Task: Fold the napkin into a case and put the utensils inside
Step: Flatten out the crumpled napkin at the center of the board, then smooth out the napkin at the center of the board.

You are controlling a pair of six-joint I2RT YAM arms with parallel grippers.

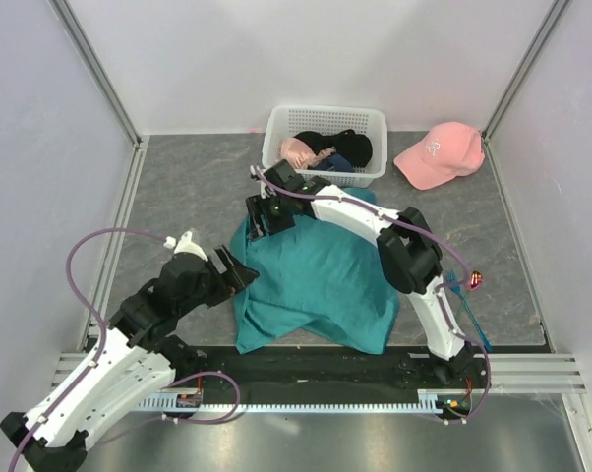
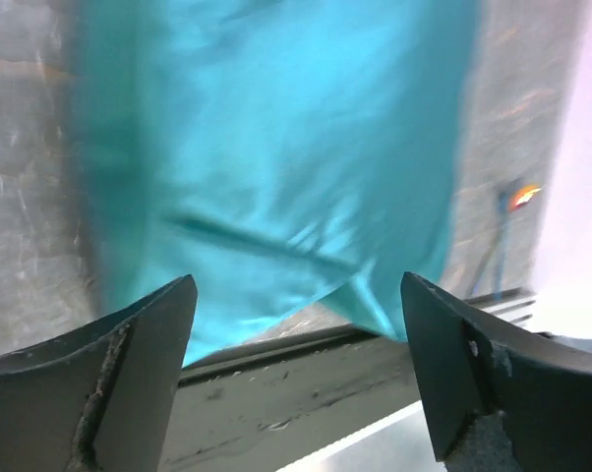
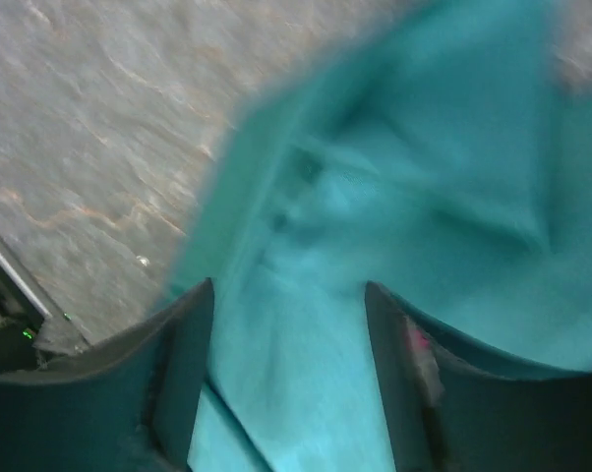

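Left of the napkin (image 1: 316, 285), the left end effector (image 1: 239, 272) hangs spread wide, pinching nothing. Over the napkin's far left corner, the right end effector (image 1: 266, 218) is spread too. The napkin lies rumpled mid-worktop (image 1: 178, 187), the utensils (image 1: 471, 295) right of it. The white mark on the pink cap (image 1: 439, 154), far right of it, is unreadable.

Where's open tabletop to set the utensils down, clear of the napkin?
Bare tabletop: far-left corner between left rail, basket and napkin; and the right strip between cap and utensils. Crowded: centre, left hand and right hand at the napkin's edges.
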